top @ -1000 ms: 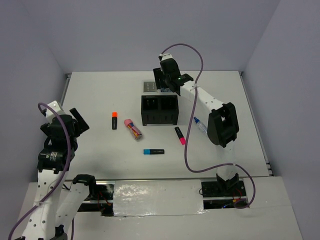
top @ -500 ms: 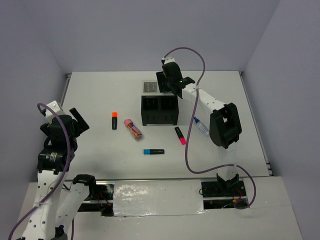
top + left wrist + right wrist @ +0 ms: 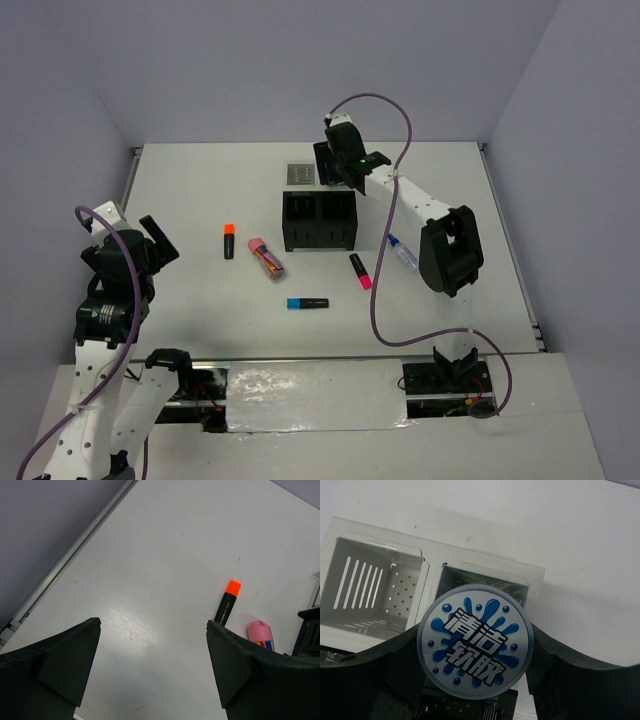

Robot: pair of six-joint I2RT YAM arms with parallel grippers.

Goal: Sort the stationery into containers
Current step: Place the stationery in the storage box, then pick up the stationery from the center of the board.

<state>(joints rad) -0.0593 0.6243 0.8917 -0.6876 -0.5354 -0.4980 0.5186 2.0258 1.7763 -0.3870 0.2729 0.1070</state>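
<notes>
My right gripper (image 3: 336,172) is shut on a round tub with a blue-white patterned lid (image 3: 475,641) and holds it above the right of two light grey trays (image 3: 485,580); the left tray (image 3: 370,597) shows nothing inside. The trays (image 3: 301,173) stand just behind the black two-compartment box (image 3: 319,221). On the table lie an orange-capped highlighter (image 3: 229,241), a pink-capped tube with colourful contents, a blue-capped highlighter (image 3: 307,303), a pink-red-capped highlighter (image 3: 360,271) and a blue-white pen (image 3: 402,252). My left gripper (image 3: 155,240) is open and empty, left of the orange highlighter (image 3: 227,602).
The left wrist view shows the pink-capped tube (image 3: 260,633) and an edge of the black box (image 3: 310,635) at the right, and the table's raised left rim (image 3: 70,562). The right arm's cable (image 3: 385,280) hangs over the pen area.
My right gripper has shifted slightly right and down over the grey trays with the tub in it. The left arm has not moved.
</notes>
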